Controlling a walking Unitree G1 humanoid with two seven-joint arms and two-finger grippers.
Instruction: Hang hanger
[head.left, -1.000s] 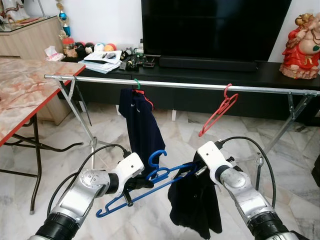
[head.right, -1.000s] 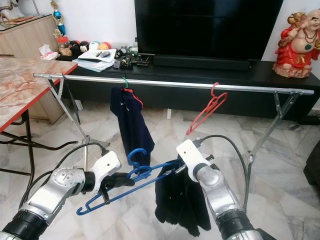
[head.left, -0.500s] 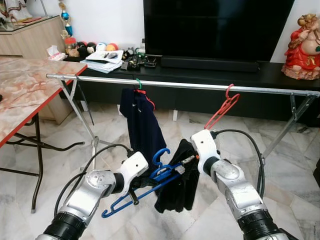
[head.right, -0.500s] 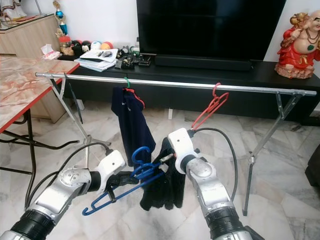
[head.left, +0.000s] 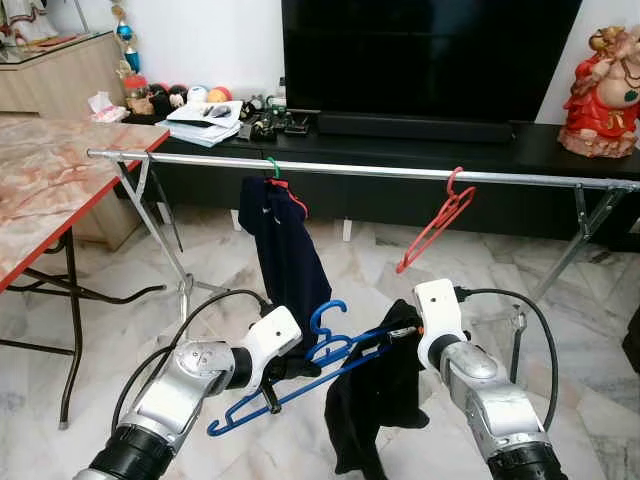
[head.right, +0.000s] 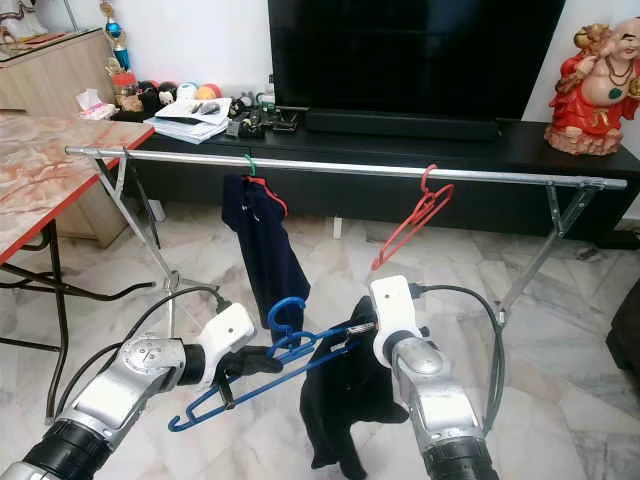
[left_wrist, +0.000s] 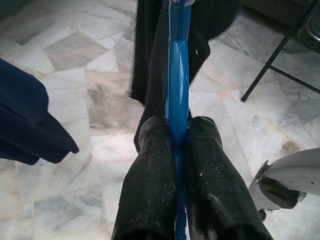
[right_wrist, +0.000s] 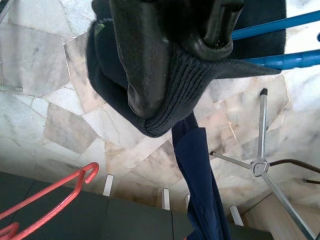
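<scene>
Since half a second ago, the right gripper (head.left: 408, 331) has been drawn back toward the robot and out toward 3 o'clock, and the black garment (head.left: 375, 400) has been pulled lower, so that it now hangs well below the rail (head.left: 400, 171). The left gripper (head.left: 300, 366) is seen clamped on the blue hanger (head.left: 310, 365), whose bar is pinched between the two black fingers (left_wrist: 150, 165) in the left wrist view. The hanger's hook is turned up toward 12 o'clock, short of the rail. The right gripper's fingers are closed on a ribbed edge of the black garment, as shown in the right wrist view, just beside the hanger's far end at 3 o'clock. On the rail, a navy garment (head.left: 285, 250) is hung at about 11 o'clock from a green hanger, and an empty red hanger (head.left: 437, 222) is hooked at about 1 o'clock. A marble-topped table (head.left: 50, 180) stands at 9 o'clock.
</scene>
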